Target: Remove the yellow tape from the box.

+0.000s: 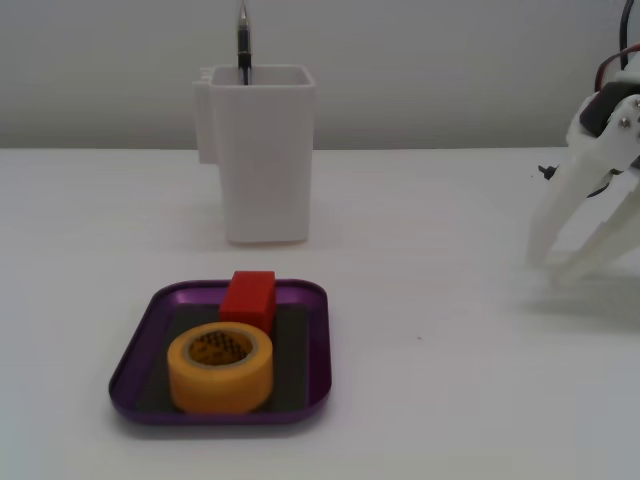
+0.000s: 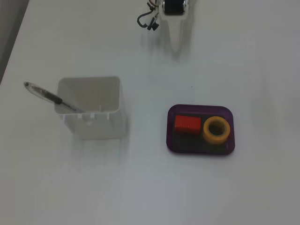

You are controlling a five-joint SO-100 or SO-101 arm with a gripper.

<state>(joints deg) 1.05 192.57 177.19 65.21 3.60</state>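
Observation:
The yellow tape [image 1: 220, 387] lies flat, its dark core facing up, in the near part of the purple box [image 1: 318, 345]. In the fixed view from above, the tape [image 2: 216, 139] sits in the right half of the box [image 2: 170, 137]. My white gripper [image 1: 556, 265] stands far off at the right edge, fingertips down near the table and slightly apart, holding nothing. From above the gripper [image 2: 174, 44] appears at the top, well away from the box.
A small red block [image 1: 248, 297] sits in the box beside the tape, also visible from above [image 2: 187, 124]. A tall white square container [image 1: 265, 160] holding a pen [image 1: 243, 45] stands behind the box. Bare white table lies between gripper and box.

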